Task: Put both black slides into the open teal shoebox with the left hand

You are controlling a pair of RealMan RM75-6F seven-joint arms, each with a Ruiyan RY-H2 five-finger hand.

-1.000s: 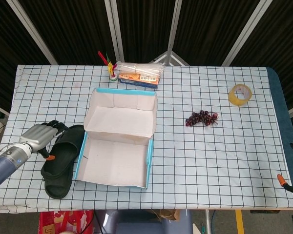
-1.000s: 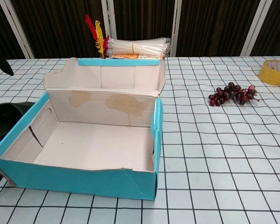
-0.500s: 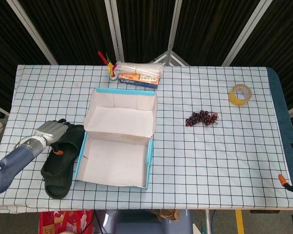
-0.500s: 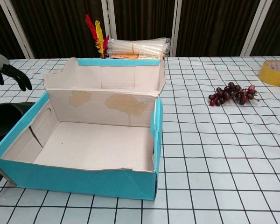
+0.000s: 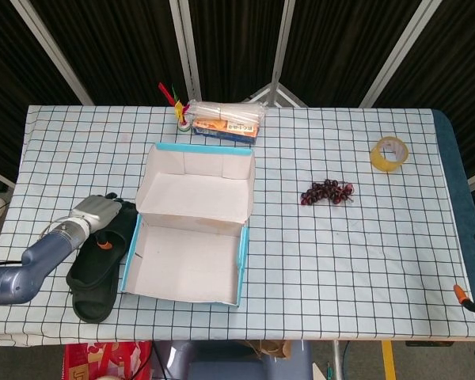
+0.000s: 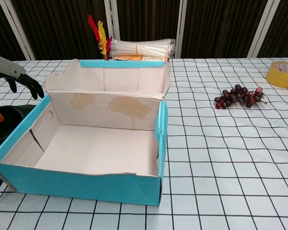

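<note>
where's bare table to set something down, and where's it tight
Free: the checked cloth between the shoebox and the grapes, and everything in front of the tape roll. Tight: left of the box, where the left hand sits over the slides.

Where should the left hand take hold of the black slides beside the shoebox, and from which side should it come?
Probably at the far end of the black slides, where the left hand already hovers. The pair lies flat and lengthwise along the left wall of the teal shoebox, so that side is blocked. Coming from above and the open left side, fingers could likely wrap the strap or outer edge.
</note>
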